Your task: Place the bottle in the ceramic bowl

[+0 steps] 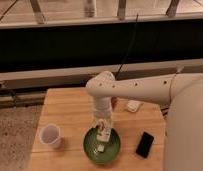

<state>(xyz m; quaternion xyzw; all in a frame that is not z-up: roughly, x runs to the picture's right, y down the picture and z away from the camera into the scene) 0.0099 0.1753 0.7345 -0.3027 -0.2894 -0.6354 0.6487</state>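
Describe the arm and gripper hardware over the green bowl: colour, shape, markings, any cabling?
The arm is glossy white, built of thick rounded tubular links with a bulbous joint and small dark dots along its length. No loose cables show on it. The gripper, directly above the ceramic bowl on the wooden table, is white as well, with reddish marks showing at its tip.
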